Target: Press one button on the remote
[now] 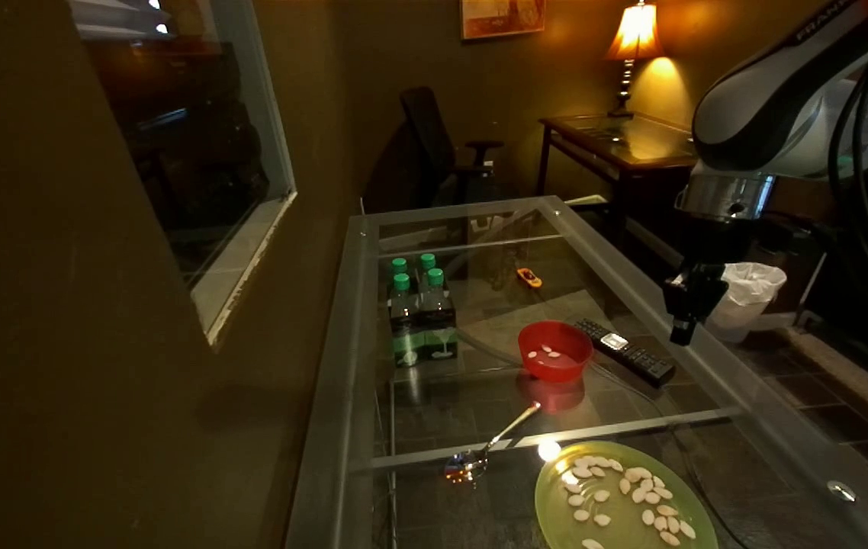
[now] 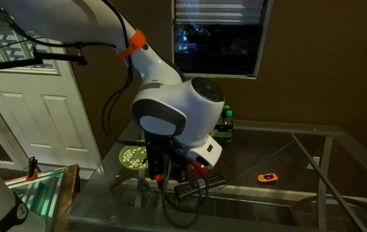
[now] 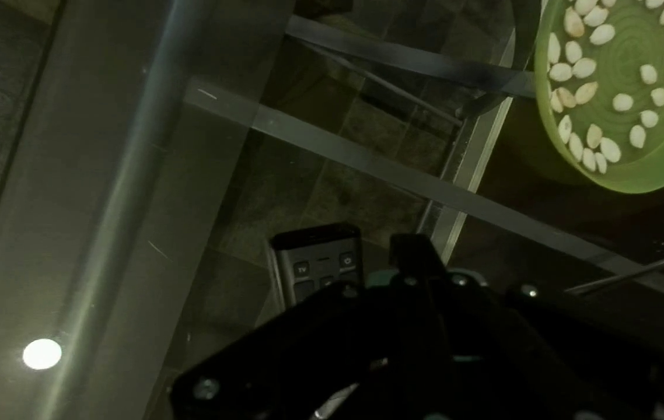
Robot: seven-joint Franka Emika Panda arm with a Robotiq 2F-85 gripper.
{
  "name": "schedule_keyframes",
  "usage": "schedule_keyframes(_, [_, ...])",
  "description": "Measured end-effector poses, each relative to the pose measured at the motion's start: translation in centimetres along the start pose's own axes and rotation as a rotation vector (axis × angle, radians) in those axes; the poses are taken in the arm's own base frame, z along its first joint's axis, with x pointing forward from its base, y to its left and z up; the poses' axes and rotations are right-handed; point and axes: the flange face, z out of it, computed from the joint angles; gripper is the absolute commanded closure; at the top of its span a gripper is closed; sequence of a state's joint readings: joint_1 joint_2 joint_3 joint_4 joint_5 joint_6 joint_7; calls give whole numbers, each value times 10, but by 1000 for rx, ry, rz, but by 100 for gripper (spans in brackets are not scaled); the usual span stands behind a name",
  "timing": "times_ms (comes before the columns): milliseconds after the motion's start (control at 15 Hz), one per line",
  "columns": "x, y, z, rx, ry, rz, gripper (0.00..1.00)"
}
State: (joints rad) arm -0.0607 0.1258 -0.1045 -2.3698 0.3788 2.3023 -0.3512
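The remote point(image 1: 625, 351) is a long black slab with buttons, lying flat on the glass table beside the red cup point(image 1: 556, 370). It also shows in an exterior view behind hanging cables point(image 2: 188, 187). In the wrist view, one end of the remote point(image 3: 325, 262) shows with a TV button and a power button; my gripper hides the rest. My gripper point(image 1: 682, 335) points down above the table, apart from the remote. In the wrist view my gripper point(image 3: 416, 254) has its fingers together with nothing seen between them, and its tips are to the right of the remote's visible end.
A green plate point(image 1: 613, 526) with seeds and a spoon point(image 1: 510, 427) lie on the glass table point(image 1: 331, 381). A pack of green-capped bottles point(image 1: 424, 335) stands near the wall. A yellow toy car point(image 2: 267, 178) lies farther along. Cables point(image 2: 186, 211) hang from the arm.
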Motion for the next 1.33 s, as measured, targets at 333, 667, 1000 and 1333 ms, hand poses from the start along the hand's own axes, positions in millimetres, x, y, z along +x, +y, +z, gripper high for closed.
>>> schedule_keyframes(333, [16,24,-2,1,15,43,100])
schedule_keyframes(667, [35,30,6,2,11,57,100])
schedule_keyframes(1000, [52,29,24,14,-9,63,100])
schedule_keyframes(1333, [58,30,37,22,-43,106,100])
